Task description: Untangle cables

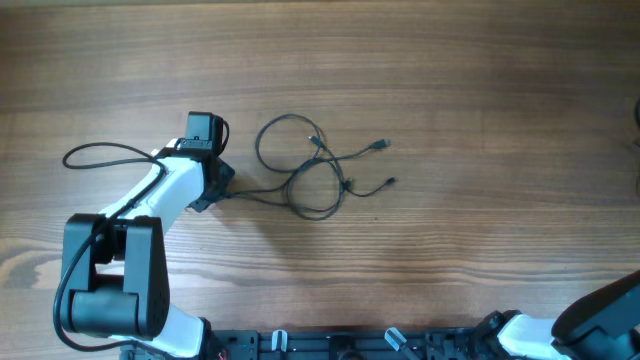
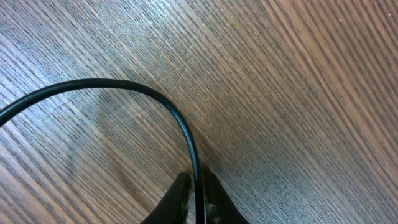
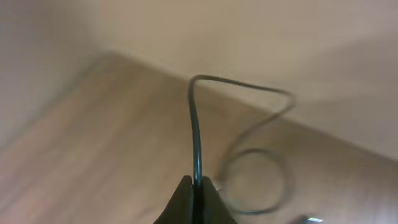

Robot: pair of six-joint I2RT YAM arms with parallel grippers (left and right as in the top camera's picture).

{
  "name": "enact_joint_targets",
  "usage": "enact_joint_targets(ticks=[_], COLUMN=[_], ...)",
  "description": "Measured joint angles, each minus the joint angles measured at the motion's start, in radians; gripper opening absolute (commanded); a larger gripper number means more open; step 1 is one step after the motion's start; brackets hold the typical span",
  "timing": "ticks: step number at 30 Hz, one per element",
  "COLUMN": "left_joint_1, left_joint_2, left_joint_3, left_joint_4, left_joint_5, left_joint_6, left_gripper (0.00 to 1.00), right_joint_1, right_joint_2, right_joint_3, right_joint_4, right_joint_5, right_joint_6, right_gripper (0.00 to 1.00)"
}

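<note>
Thin black flexible cables (image 1: 312,168): loose tangle mid-table on the brown wood-grain tabletop (image 1: 480,80), loops overlapping, small plug ends splayed right. One strand (image 2: 155,99) runs left out of the tangle to the left gripper (image 2: 196,198). Jaws closing on that strand. From the tips it arcs up and off the left edge of the wrist view.

White-and-black left arm (image 1: 165,195) reaches from the near-left base diagonally toward the tangle, wrist low over the wood. Its own thick black cable (image 1: 100,152) loops out left.

Right arm (image 1: 600,315) is cut off at the near-right corner, well apart from the tangle. Right gripper (image 3: 196,186): tips closed, thin dark cord (image 3: 194,124) rising from between them, apparently clamped. That view is blurred, so can't tell which cable it is.
</note>
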Motion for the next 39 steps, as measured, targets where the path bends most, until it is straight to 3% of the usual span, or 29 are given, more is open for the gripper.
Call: enact_joint_targets(ticks=[1, 2, 4, 10, 14, 16, 19, 22, 25, 28, 31, 34, 36, 39], left_joint_1=[0.000, 0.000, 0.000, 0.000, 0.000, 0.000, 0.000, 0.000, 0.000, 0.000, -0.005, -0.055, -0.106, -0.147], left_joint_2=[0.000, 0.000, 0.000, 0.000, 0.000, 0.000, 0.000, 0.000, 0.000, 0.002, 0.023, 0.050, 0.053, 0.053], left_joint_3=[0.000, 0.000, 0.000, 0.000, 0.000, 0.000, 0.001, 0.001, 0.000, -0.005, -0.013, -0.036, -0.040, -0.041], left_joint_4=[0.000, 0.000, -0.001, -0.002, 0.000, 0.001, 0.001, 0.002, 0.014, 0.110, 0.225, 0.316, 0.361, 0.323], left_joint_5=[0.000, 0.000, 0.000, 0.003, 0.005, 0.006, 0.008, 0.008, 0.019, 0.138, 0.378, 0.654, 0.769, 0.774], left_joint_6=[0.000, 0.000, 0.000, 0.000, 0.000, 0.000, 0.000, 0.000, 0.000, 0.047, 0.184, 0.353, 0.416, 0.438], left_gripper=[0.10, 0.10, 0.08, 0.08, 0.06, 0.06, 0.05, 0.04, 0.04, 0.04, 0.04, 0.04, 0.04, 0.04], right_joint_1=[0.000, 0.000, 0.000, 0.000, 0.000, 0.007, 0.008, 0.008, 0.011, 0.042, 0.153, 0.394, 0.594, 0.795], right_joint_2=[0.005, 0.019, 0.070, 0.227, 0.245, 0.245, 0.245, 0.245, 0.245, 0.242, 0.222, 0.177, 0.169, 0.169], right_joint_3=[0.000, 0.000, 0.001, 0.002, 0.002, 0.008, 0.001, 0.002, 0.004, 0.006, 0.006, 0.007, 0.009, 0.009], right_joint_4=[0.000, 0.003, -0.016, -0.198, -0.271, -0.446, -0.671, -0.721, -0.762, -0.865, -0.879, -0.878, -0.743, -0.543], right_joint_5=[0.061, 0.117, 0.174, 0.146, -0.063, -0.045, 0.136, 0.276, 0.264, 0.166, 0.009, -0.179, -0.246, -0.293], right_joint_6=[-0.002, -0.015, -0.028, -0.041, -0.035, 0.155, 0.545, 0.690, 0.643, 0.580, 0.464, 0.399, 0.412, 0.410], right_gripper=[0.12, 0.32, 1.00, 1.00, 1.00, 1.00, 1.00, 1.00, 1.00, 0.99, 1.00, 1.00, 1.00, 1.00])
